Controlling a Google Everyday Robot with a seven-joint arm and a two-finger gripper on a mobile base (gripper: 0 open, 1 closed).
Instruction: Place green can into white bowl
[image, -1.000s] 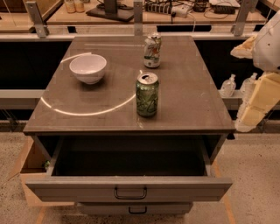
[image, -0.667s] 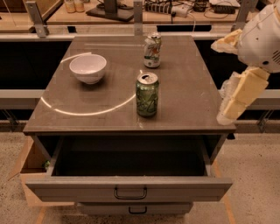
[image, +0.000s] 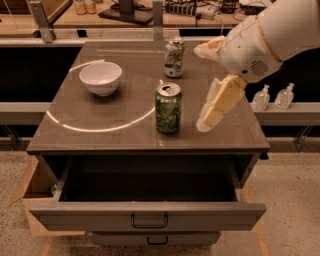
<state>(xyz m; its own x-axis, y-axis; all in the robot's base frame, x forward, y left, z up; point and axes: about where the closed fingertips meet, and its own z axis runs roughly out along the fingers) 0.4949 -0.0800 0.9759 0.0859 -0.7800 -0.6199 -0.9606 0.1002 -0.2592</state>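
Observation:
The green can (image: 168, 108) stands upright near the front middle of the brown table top (image: 115, 117). The white bowl (image: 100, 77) sits upright and empty to its back left, well apart from it. My gripper (image: 200, 89) hangs above the table's right side, just right of the green can and not touching it. Its two pale fingers (image: 218, 102) are spread wide apart and hold nothing.
A whitish-silver can (image: 174, 57) stands behind the green can. The top drawer (image: 147, 212) below the table is pulled open toward the front. Two small clear bottles (image: 272, 97) stand on a rail at the right. A cluttered bench runs along the back.
My arm and gripper have swung left from off the table's right edge to over the table top, closer to the green can. The cans and bowl have not moved.

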